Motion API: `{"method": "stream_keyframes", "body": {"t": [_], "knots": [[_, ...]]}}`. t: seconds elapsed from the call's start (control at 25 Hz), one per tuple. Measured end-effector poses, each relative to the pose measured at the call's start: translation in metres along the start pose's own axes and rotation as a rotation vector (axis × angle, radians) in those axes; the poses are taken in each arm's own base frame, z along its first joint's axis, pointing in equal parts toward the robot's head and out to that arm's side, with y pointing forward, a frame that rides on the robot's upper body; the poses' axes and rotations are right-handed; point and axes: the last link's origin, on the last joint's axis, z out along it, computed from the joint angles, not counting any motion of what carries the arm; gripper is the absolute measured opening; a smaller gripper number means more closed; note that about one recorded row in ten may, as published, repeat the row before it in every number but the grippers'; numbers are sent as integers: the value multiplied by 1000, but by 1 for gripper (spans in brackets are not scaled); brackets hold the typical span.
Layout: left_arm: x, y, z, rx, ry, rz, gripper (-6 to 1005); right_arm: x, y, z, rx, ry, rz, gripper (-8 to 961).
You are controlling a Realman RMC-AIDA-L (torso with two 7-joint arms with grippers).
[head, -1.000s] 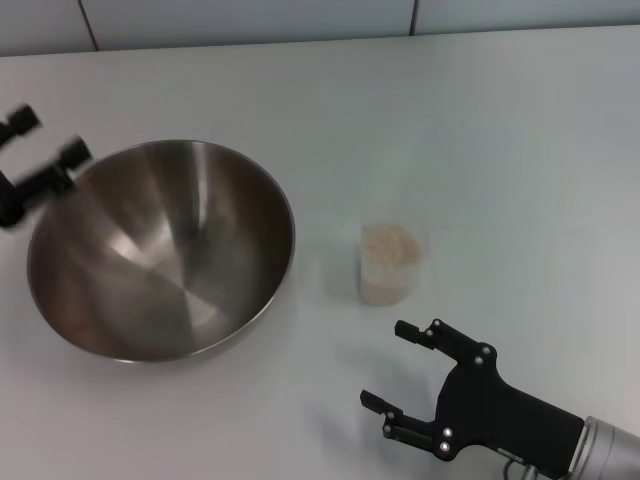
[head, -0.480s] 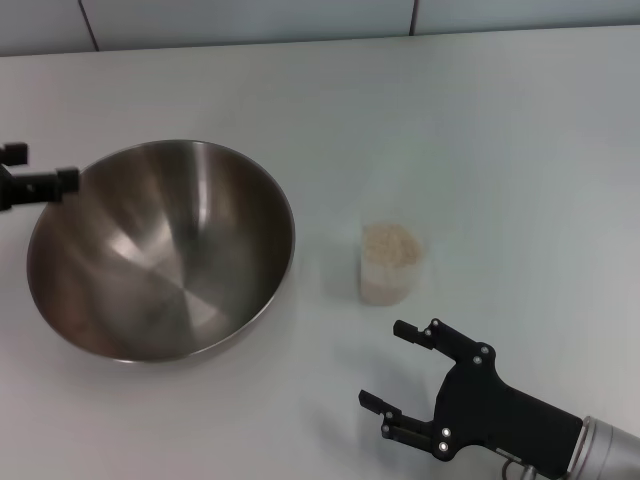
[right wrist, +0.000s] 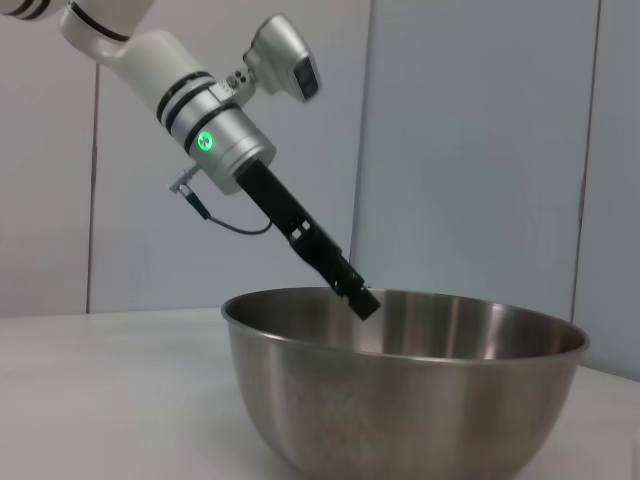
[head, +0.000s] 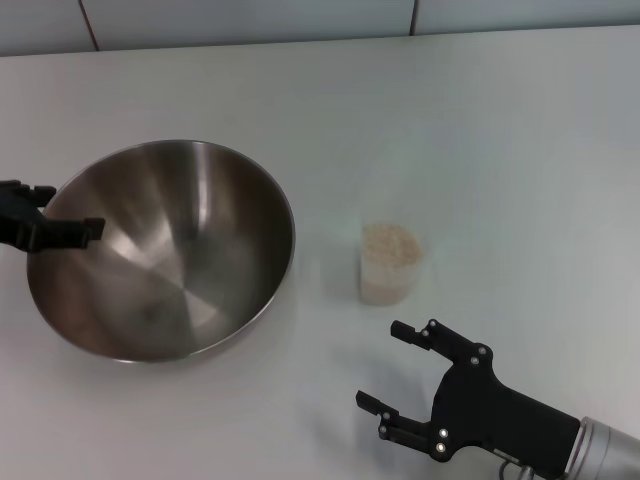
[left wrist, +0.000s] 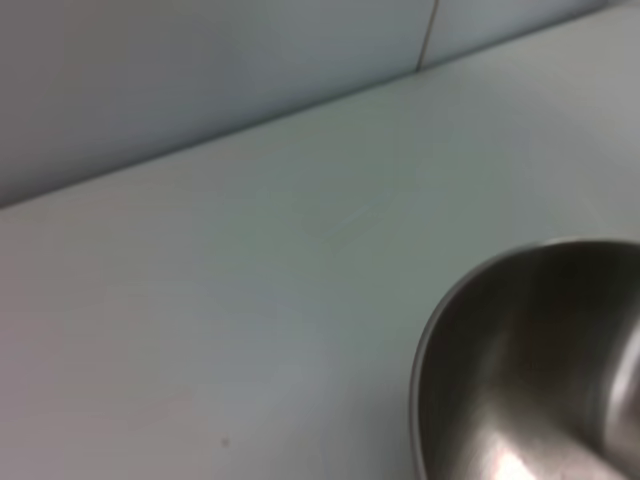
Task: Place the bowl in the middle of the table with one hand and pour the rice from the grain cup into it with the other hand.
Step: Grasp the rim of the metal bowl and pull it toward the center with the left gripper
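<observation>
**Left gripper at the bowl's rim, right gripper spread near the cup**

The steel bowl (head: pixel 160 250) sits upright on the white table (head: pixel 480 130), on the left side of the head view rather than at the centre. Its shiny inside holds nothing visible. To its right, apart from it with bare table between, stands the small clear cup (head: pixel 389 263), upright and filled nearly to the brim with pale rice (head: pixel 390 243).

The left gripper (head: pixel 60 228) comes in from the left edge of the head view and reaches to the bowl's left rim. A dark finger tip lies over the rim there. In the right wrist view the same gripper (right wrist: pixel 355 295) slants down from its silver-white arm, with its tip at the rim line and slightly inside the bowl (right wrist: pixel 400 385). Its fingers are spread wide, not pressed together or pinching the rim. The left wrist view shows only part of the bowl's rim (left wrist: pixel 530 350) and the table (left wrist: pixel 200 300) running back to a grey wall.

The right gripper (head: pixel 395 365) is low at the near right of the head view, close to the table and on the near side of the cup, not touching it. Its two thin black fingers (head: pixel 412 333) are spread wide with nothing between them, pointing toward the left.
</observation>
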Motion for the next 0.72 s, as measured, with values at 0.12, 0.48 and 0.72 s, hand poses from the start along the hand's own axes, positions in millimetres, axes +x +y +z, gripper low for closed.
{"method": "stream_keyframes", "body": {"t": [0.12,0.48,0.72], "knots": [[-1,1,4,4,-28,16,862,0,0,0,0,0,0,786],[4,2,7,4,-44,48,773,-1,0,2,-4,-6,0,787],[12,5,9,-14,-44,67,611,-2,0,3,-6,-9,1,787]]}}
